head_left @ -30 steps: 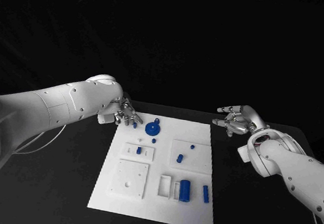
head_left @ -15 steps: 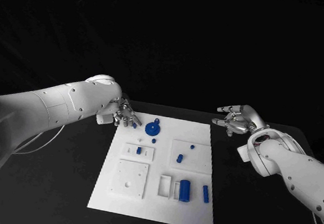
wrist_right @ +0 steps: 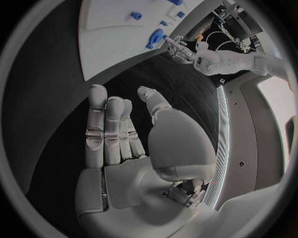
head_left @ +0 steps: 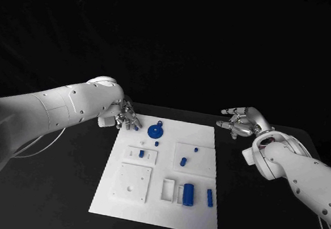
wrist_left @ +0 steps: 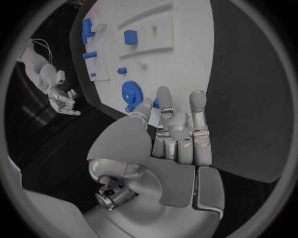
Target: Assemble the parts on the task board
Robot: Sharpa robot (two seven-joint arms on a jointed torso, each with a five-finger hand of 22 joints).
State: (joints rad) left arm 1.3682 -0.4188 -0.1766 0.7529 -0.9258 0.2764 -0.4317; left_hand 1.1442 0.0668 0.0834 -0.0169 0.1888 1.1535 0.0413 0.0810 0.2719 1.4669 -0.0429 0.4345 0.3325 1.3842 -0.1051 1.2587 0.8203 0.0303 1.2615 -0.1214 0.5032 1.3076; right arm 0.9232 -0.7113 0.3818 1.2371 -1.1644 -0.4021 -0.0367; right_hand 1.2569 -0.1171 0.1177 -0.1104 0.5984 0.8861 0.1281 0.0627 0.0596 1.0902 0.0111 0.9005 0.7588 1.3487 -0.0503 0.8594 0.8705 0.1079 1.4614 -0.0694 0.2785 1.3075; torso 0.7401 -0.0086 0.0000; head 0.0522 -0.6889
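Lying flat, white task board (head_left: 166,174) with small blue parts (head_left: 190,194).

The task board (head_left: 121,200) lies in the middle of the surface (head_left: 56,191). The left hand (head_left: 126,116) sits at the board's far left corner, just beside the gear (head_left: 155,131), which lies on the board's far part. The right hand (head_left: 241,123) hangs off the board's far right corner, apart from it. Near the board's front edge a cylinder (head_left: 190,194) lies with a thin peg (head_left: 210,197) to its right.
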